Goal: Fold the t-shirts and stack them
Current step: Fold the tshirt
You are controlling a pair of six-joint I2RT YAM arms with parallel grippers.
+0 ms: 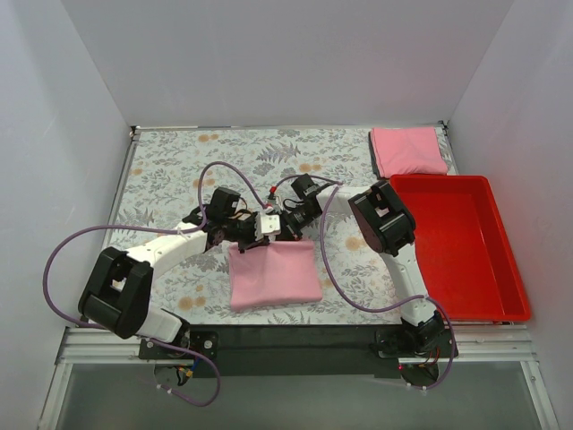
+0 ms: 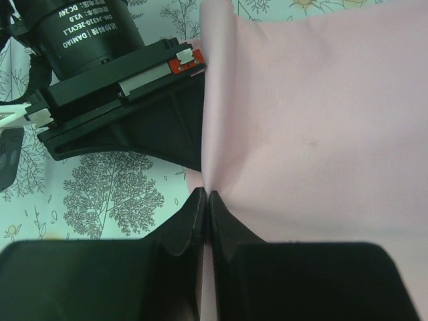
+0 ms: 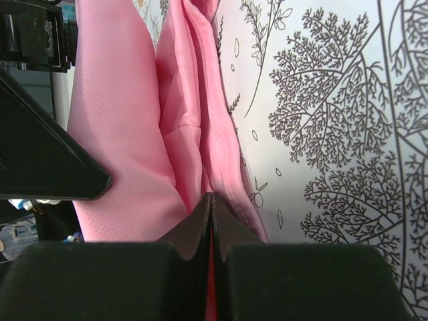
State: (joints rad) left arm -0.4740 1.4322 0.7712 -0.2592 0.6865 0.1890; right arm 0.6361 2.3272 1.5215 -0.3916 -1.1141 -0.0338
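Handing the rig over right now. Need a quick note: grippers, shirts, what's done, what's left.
Left gripper: jaws shut on the far edge of the centre t-shirt.
Right gripper: jaws shut on the same edge, close beside the left.
Centre t-shirt: mid-table, part-folded into a rough rectangle.
Folded t-shirt: far right corner, behind the red tray.
Done: one shirt folded.
Left: finish this fold, then probably stack it on the folded one.

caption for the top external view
Left end effector and right end effector pinch the far edge of a pink t-shirt near a red tray
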